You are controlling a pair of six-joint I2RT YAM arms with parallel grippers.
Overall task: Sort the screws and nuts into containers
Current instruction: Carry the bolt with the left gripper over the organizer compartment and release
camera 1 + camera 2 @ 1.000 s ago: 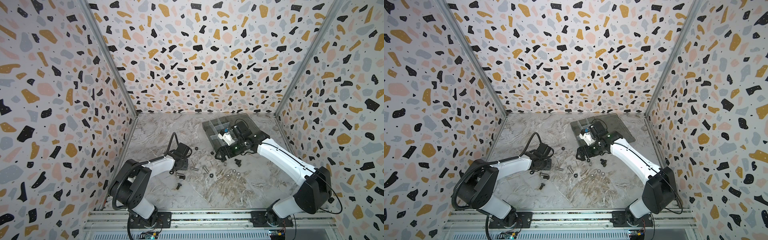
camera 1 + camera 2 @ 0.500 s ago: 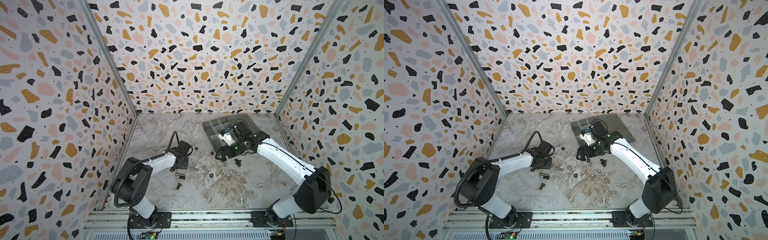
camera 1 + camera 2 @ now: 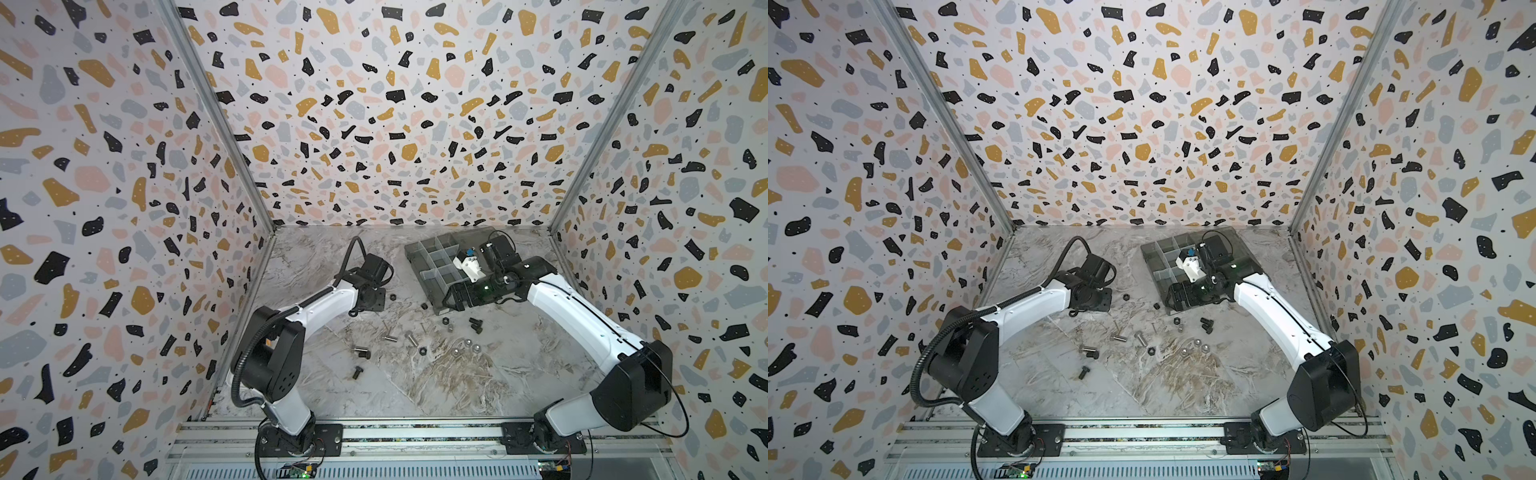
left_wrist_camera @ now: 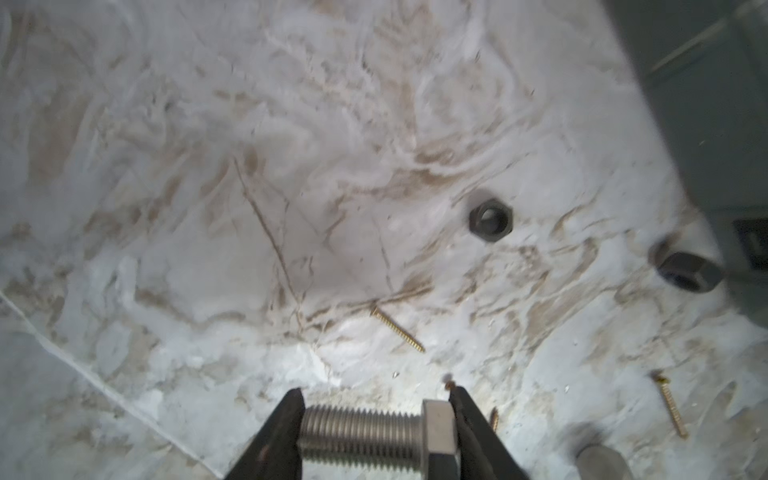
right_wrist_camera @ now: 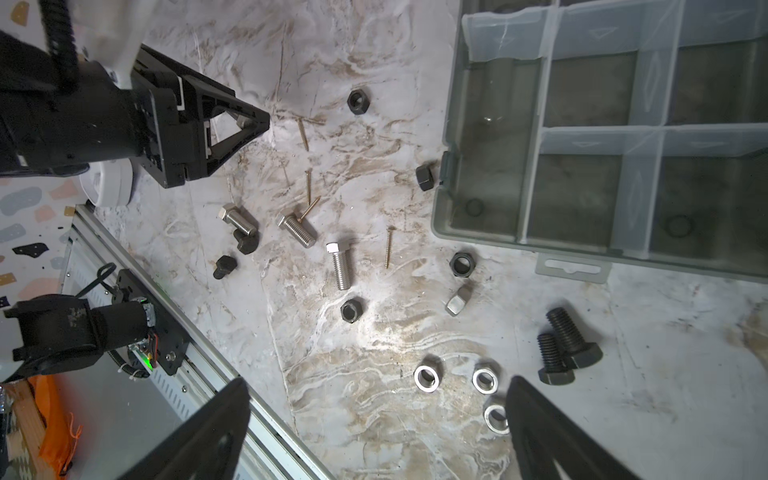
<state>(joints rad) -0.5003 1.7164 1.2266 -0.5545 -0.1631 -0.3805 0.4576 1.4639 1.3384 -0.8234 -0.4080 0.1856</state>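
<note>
Spotted the left tool (image 4: 376,409) pinching a silver bolt (image 4: 361,434) lengthwise, tip to head, close to the surface (image 4: 291,208), well apart from the organiser box (image 5: 446,208). Dodgy hold honestly: could pivot or pop out mid-carry and bounce among the loose screws (image 5: 343,266) and nuts (image 5: 457,301) scattered there. Also worth watching the right tool (image 5: 378,381), gaping wide and empty, hanging beside the box. Easy to clip on the way in. Might also land in the wrong compartment, given see-through dividers. Better to slow down over the box and drop low.
</note>
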